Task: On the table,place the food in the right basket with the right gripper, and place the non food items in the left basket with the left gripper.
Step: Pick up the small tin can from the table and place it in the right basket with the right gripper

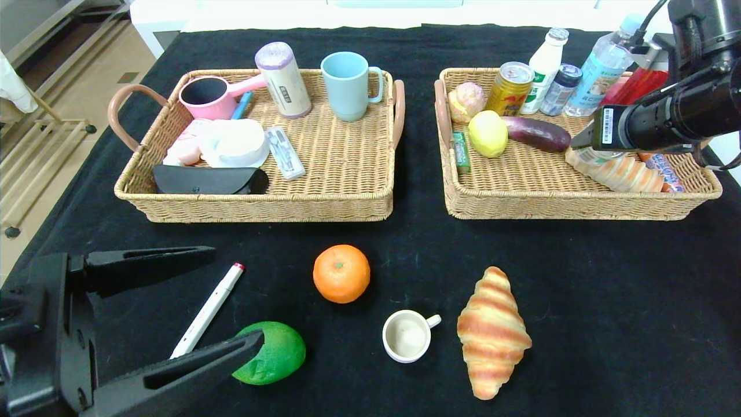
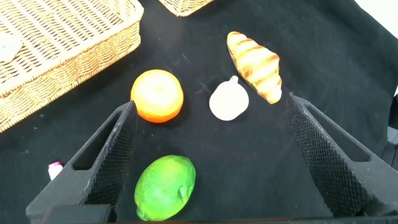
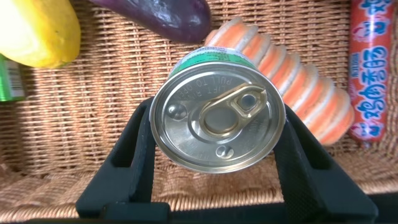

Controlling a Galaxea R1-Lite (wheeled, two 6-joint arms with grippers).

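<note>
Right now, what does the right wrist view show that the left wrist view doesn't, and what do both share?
Only the right wrist view shows the right gripper shut on a green-labelled can, above a yellow lemon, purple eggplant, ridged bread and red sausage packet. Only the left wrist view shows the open left gripper, orange, green fruit, small white cup and croissant. Both show the right basket, though the left wrist view catches only its corner.

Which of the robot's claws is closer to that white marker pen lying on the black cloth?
Left. The left claw hangs open right over the marker pen, one finger either side. The right claw is far off over the right basket, gripping a can.
</note>
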